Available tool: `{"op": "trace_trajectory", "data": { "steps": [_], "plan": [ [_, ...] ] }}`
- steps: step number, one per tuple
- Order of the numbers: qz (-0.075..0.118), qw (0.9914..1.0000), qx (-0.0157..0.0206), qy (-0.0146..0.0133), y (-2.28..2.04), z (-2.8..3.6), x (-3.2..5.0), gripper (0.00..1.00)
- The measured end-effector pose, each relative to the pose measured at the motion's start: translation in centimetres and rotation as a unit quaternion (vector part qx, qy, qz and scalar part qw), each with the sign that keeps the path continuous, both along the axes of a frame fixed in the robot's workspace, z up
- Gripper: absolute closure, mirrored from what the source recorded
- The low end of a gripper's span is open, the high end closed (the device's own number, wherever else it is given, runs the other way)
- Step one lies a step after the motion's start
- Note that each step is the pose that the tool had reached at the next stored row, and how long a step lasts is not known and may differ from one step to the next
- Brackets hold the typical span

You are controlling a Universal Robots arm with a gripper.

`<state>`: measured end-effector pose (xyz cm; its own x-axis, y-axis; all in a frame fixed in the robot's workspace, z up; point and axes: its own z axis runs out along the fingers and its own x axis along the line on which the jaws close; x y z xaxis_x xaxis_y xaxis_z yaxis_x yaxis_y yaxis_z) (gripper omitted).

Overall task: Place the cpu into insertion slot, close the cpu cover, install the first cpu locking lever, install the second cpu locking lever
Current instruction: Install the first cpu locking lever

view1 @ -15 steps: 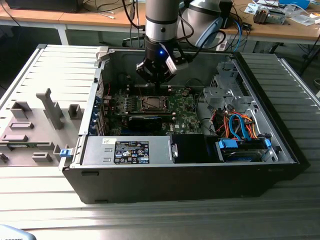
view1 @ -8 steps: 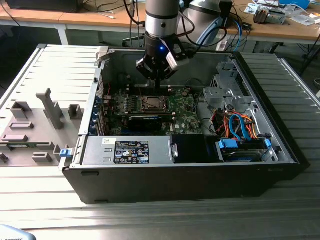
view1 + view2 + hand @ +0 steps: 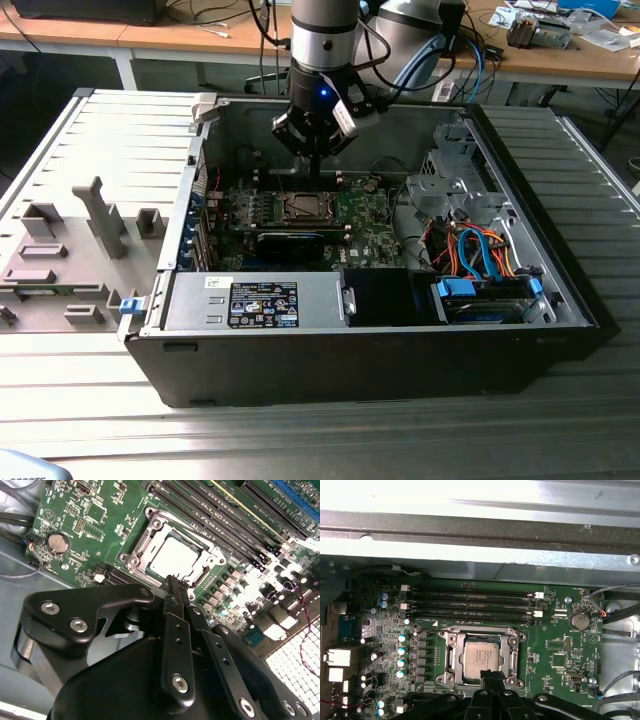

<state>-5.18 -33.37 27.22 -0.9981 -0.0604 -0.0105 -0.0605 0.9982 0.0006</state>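
Note:
The cpu [image 3: 175,559] [image 3: 481,655] lies flat in the insertion slot [image 3: 303,207] on the green board, its silver-grey top showing. The cpu cover [image 3: 140,545] [image 3: 451,655] is down around it, the chip showing through its window. My gripper [image 3: 175,582] [image 3: 490,676] hovers at one edge of the socket, its black fingers shut together with nothing visible between them. In the exterior view the gripper [image 3: 313,172] hangs just above the far side of the socket, inside the open computer case.
Memory slots [image 3: 470,605] run beside the socket, with the case wall [image 3: 480,550] beyond them. A black expansion card [image 3: 290,242] and the power-supply box [image 3: 262,303] lie nearer the front. Drive cage and cables [image 3: 480,260] fill the exterior view's right. A grey fixture tray [image 3: 70,250] sits outside at the left.

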Motion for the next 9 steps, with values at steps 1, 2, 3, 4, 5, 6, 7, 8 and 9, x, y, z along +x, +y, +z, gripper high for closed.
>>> {"op": "trace_trajectory", "data": {
  "steps": [1, 2, 3, 4, 5, 6, 7, 8, 9],
  "plan": [
    [0.0, 1.0, 0.0, 0.0, 0.0, 0.0, -0.05, 0.89],
    [0.0, 1.0, 0.0, 0.0, 0.0, 0.0, -0.18, 0.89],
    [0.0, 1.0, 0.0, 0.0, 0.0, 0.0, -0.24, 0.89],
    [0.0, 1.0, 0.0, 0.0, 0.0, 0.0, -0.28, 0.89],
    [0.0, 1.0, 0.0, 0.0, 0.0, 0.0, -0.39, 0.89],
    [0.0, 1.0, 0.0001, -0.0001, 0.0, 0.0, -0.48, 0.89],
    [0.0, 1.0, 0.0, 0.0, 0.0, 0.0, -0.55, 0.89],
    [0.0, 1.0, 0.0, 0.0, 0.0, 0.0, -0.64, 0.89],
    [0.0, 1.0, 0.0, 0.0, 0.0, 0.0, -0.79, 0.89]
  ]
}}
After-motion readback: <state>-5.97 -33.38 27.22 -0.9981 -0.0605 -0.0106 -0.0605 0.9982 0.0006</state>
